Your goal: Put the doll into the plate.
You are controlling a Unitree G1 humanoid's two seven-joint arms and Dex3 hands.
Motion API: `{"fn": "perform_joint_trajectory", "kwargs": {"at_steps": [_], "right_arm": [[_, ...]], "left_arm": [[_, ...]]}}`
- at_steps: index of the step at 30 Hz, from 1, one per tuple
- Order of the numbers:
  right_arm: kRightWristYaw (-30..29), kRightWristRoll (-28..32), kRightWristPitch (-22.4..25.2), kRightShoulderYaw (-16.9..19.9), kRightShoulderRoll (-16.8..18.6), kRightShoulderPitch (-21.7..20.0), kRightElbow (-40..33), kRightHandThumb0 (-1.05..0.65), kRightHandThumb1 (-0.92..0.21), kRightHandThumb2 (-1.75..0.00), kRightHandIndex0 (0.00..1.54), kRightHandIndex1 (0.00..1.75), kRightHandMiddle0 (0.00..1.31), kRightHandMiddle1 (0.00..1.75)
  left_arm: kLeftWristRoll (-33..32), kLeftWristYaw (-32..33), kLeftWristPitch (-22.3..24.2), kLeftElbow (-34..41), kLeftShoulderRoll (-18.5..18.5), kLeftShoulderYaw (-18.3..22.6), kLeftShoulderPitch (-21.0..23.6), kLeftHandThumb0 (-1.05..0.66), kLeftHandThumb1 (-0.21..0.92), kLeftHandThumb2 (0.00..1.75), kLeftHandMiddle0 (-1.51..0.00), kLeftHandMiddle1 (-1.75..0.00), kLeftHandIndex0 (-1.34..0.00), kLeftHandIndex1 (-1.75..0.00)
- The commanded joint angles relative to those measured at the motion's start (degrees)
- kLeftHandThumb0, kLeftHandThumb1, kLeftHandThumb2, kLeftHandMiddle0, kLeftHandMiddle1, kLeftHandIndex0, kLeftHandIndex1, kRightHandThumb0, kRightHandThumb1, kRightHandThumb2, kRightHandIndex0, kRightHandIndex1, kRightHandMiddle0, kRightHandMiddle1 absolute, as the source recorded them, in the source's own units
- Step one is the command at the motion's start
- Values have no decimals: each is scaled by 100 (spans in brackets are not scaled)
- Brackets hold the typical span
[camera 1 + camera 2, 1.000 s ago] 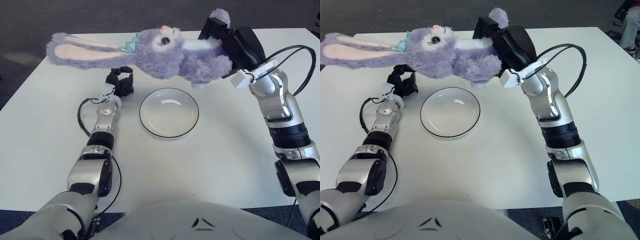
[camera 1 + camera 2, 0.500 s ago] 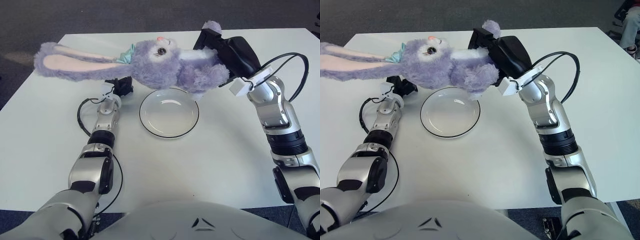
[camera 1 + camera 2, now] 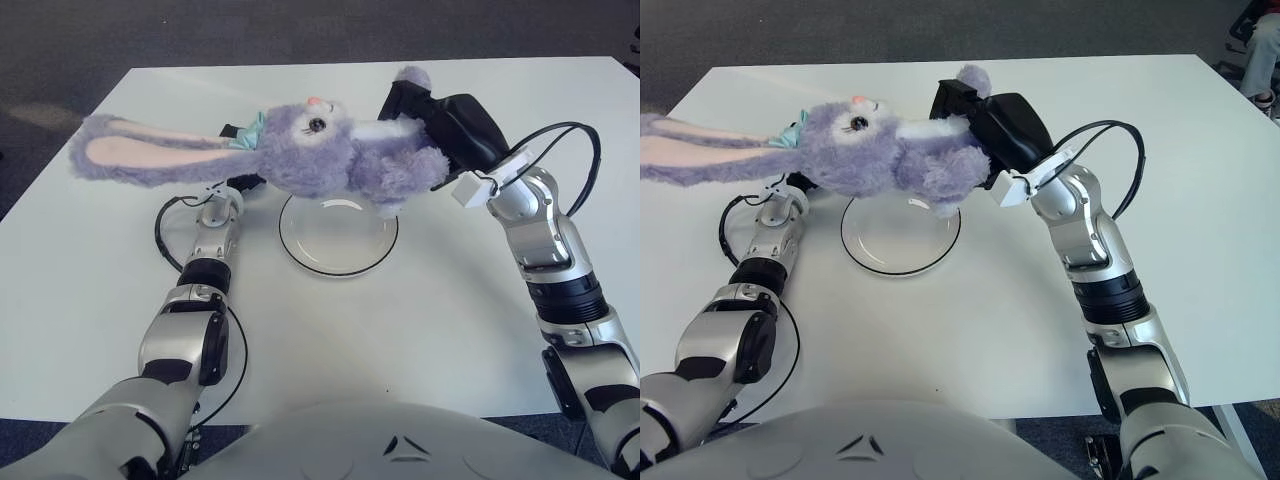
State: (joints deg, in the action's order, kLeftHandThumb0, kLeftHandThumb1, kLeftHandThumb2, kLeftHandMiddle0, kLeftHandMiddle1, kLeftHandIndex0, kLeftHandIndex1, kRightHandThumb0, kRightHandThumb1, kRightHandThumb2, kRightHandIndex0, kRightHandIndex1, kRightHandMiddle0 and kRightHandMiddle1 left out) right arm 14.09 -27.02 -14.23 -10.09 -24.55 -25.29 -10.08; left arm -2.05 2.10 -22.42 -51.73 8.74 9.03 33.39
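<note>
The right hand (image 3: 440, 115) grips the purple rabbit doll (image 3: 330, 155) by its rear, holding it lying sideways above the plate (image 3: 338, 245). The left hand (image 3: 235, 185) rests beside the plate, fingers hidden. A centred, gentle lowering should leave the long ears outside the rim.

doll (image 3: 330, 160): purple bunny, horiz, above plate (image 3: 338, 246) | plate: white, empty

1. You have bright, even light from overhead across the white table (image 3: 420, 330).
2. Shadows are soft: a faint one lies under the doll (image 3: 330, 160) on the plate (image 3: 338, 255).
3. Glare is mild, with small highlights on the plate's glaze and the metal forearms.
4. Focus is sharp throughout, and the table edges look nearly straight to you.
</note>
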Motion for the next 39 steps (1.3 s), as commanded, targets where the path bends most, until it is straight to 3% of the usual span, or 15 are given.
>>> {"fn": "perform_joint_trajectory", "kwargs": {"at_steps": [1, 15, 26, 39], "right_arm": [[83, 157, 0, -3, 28, 81, -137, -47, -32, -131, 123, 175, 61, 175], [260, 254, -366, -196, 21, 201, 111, -46, -32, -131, 119, 175, 60, 175], [685, 315, -388, -353, -62, 246, 195, -47, -32, -131, 118, 175, 60, 175], [797, 191, -447, -518, -73, 339, 244, -47, -31, -132, 117, 175, 61, 175]], "left_arm": [[-5, 122, 295, -292, -95, 25, -309, -38, 68, 85, -93, -175, -34, -175], [-18, 180, 299, -162, -217, 21, -346, -38, 67, 87, -92, -175, -35, -175], [-9, 222, 340, -36, -297, 8, -388, -38, 66, 87, -92, -175, -35, -175], [16, 265, 353, 83, -357, 1, -438, -39, 66, 88, -90, -175, -35, -175]]}}
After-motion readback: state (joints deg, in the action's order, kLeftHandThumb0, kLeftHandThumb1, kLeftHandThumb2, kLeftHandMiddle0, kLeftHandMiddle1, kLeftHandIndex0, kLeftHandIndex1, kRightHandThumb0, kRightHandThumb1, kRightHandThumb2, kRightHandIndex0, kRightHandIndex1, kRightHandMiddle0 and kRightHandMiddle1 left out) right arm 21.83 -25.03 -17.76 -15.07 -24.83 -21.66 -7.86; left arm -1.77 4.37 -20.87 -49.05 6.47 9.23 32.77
